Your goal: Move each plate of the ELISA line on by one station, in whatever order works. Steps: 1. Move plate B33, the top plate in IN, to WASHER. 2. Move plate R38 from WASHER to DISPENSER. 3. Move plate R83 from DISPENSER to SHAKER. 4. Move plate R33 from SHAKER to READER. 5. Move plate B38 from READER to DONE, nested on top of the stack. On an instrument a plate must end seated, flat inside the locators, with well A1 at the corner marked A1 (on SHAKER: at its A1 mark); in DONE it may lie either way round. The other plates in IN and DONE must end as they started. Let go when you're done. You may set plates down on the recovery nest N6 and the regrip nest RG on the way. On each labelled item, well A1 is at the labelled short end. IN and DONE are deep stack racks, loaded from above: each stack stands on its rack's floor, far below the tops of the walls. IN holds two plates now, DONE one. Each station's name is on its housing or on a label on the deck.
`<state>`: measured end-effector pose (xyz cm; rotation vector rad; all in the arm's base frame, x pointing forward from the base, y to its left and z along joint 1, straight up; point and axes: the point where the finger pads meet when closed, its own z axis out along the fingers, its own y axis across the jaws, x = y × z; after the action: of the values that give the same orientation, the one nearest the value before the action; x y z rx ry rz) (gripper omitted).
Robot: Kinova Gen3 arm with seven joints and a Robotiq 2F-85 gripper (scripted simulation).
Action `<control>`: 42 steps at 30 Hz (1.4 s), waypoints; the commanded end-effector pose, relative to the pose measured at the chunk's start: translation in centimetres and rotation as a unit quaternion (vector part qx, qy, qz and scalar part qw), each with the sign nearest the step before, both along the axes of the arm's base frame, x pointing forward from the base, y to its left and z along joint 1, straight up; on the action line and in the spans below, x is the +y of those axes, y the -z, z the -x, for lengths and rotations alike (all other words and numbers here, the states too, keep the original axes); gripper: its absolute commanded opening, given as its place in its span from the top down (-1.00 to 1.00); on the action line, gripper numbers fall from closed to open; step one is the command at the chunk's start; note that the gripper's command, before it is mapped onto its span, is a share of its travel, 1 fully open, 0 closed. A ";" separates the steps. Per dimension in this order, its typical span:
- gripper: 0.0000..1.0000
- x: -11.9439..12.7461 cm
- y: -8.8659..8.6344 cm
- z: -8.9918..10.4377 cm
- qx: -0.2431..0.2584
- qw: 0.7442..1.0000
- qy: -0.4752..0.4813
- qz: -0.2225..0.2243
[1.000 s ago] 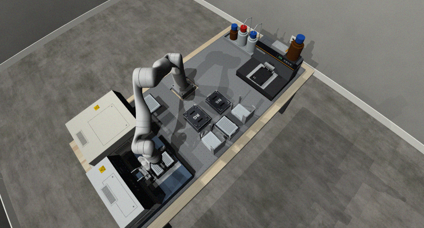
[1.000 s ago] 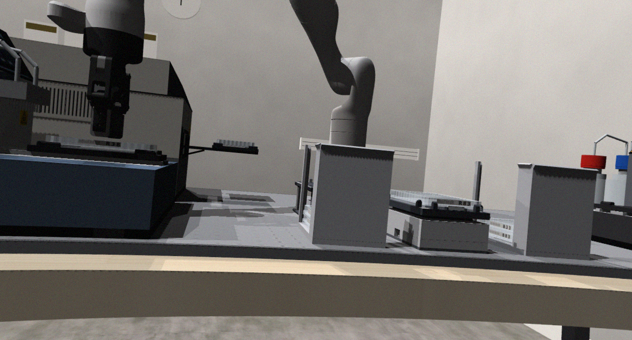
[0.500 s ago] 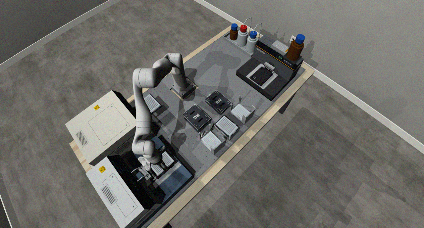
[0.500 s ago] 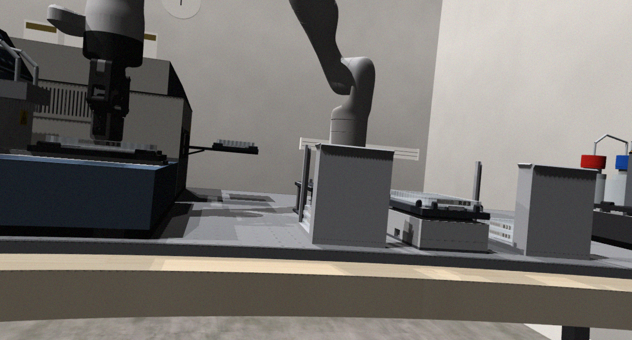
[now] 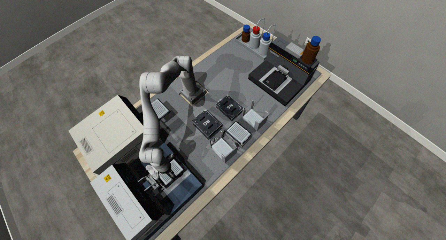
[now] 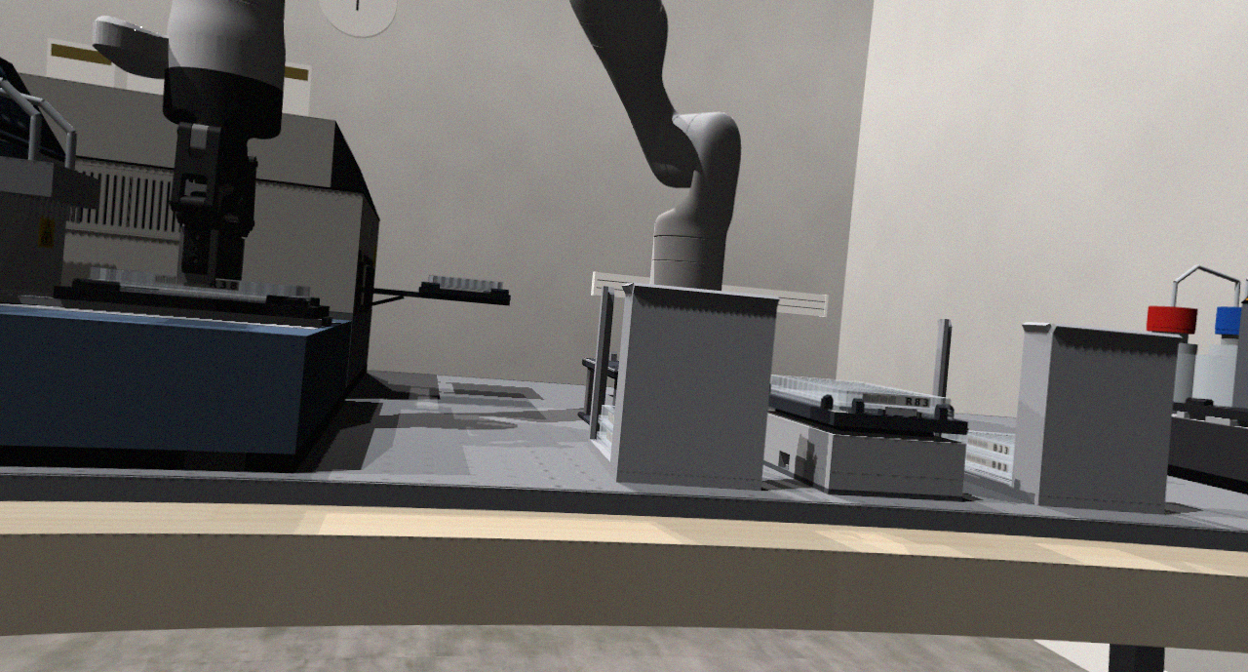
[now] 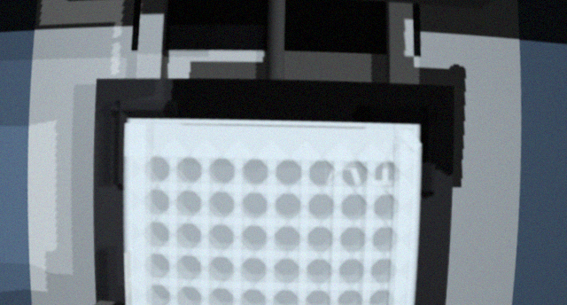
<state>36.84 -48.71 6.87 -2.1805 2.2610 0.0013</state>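
My gripper (image 5: 154, 176) (image 6: 209, 270) is open. It hangs straight down on the blue-housed instrument (image 5: 190, 184) (image 6: 157, 379) at the front left of the deck. Its fingers reach down to the level of a clear well plate (image 5: 175, 168) (image 6: 113, 275) (image 7: 270, 216) that lies flat in that instrument's black nest. The fingers hide the plate's label, and they do not show in the wrist view. Plate R83 (image 5: 238, 132) (image 6: 855, 390) sits on a small grey unit (image 6: 864, 458) between the two racks. Another plate (image 5: 159, 108) (image 6: 462, 284) lies on the tray sticking out of the beige box.
Two tall grey stack racks (image 6: 693, 388) (image 6: 1095, 415) stand near the front edge. The black nests RG (image 5: 206, 123) and N6 (image 5: 229, 106) are bare. The black instrument at the far right has a bare nest marked A1 (image 5: 274, 79), with bottles (image 5: 255, 36) behind it.
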 end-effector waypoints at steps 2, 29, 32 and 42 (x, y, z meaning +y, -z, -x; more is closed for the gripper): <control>-1.00 -0.1 -0.1 -0.1 -0.001 1.000 0.000 0.001; -0.88 -0.1 -0.2 -0.1 -0.001 1.000 0.000 0.001; -0.88 -0.1 -0.2 -0.1 -0.001 1.000 0.000 0.001; -0.88 -0.1 -0.2 -0.1 -0.001 1.000 0.000 0.001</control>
<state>36.85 -48.73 6.87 -2.1805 2.2610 0.0004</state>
